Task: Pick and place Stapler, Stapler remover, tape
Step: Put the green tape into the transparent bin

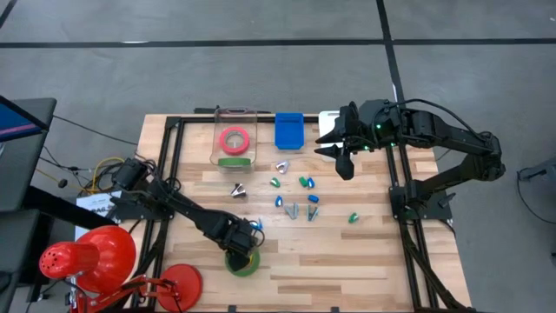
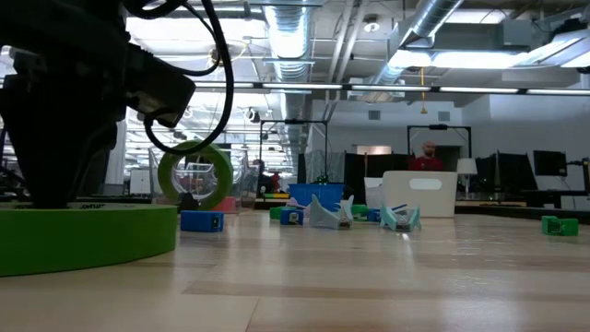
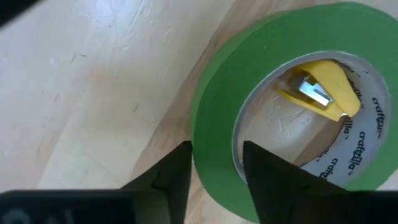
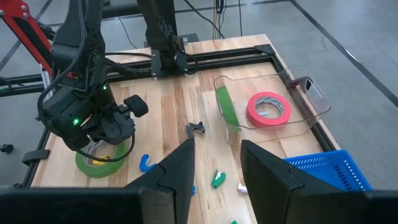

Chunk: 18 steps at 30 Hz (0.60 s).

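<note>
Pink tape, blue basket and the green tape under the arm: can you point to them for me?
pink tape (image 1: 234,139), high view, on its flat ring face.
blue basket (image 1: 288,131), high view, on its floor.
green tape (image 3: 214,124), left wrist view, on its outer green band.

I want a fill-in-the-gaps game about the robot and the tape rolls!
1. The left pincer has its fingers around the wall of a flat ring of ____ tape.
2. The red-pink tape ring lies inside the clear plastic ____.
3. The empty right pincer hovers beside the ____ mesh basket.

Missing words: green; bin; blue
</note>
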Tool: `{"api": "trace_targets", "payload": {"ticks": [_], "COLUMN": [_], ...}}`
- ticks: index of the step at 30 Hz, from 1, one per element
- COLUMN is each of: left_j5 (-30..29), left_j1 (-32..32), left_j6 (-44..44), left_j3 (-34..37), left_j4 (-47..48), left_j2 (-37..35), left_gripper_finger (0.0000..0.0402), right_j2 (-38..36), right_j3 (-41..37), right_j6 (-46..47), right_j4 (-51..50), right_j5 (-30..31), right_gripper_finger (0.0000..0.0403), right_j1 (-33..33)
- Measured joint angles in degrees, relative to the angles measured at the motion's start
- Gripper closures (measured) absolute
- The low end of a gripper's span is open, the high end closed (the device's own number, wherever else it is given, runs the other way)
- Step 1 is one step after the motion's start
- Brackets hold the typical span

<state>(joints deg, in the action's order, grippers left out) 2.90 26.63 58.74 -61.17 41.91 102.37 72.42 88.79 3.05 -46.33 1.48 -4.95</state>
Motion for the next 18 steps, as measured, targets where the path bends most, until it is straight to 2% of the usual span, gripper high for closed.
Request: {"api": "trace_targets", "payload": {"ticks": [8,18], "left_j5": [-0.20,-0.15], "left_j1": [-0.02,-1.02], "left_j6": [-0.02,-0.02], "left_j3": [0.00,0.04], "left_j4": [-0.39,-1.07], "left_j2": [-0.04,-3.99], "left_gripper_finger": [0.0318,0.0330], "right_j2": [0.00,0.00], "right_j3": [0.00,0.00], "right_j6": [0.00,0.00], "right_j4": [0.00,0.00], "right_j5": [-0.01,-0.02], "right_gripper_finger": [0.0281,0.0281], "right_j1": [0.00,0.00]}}
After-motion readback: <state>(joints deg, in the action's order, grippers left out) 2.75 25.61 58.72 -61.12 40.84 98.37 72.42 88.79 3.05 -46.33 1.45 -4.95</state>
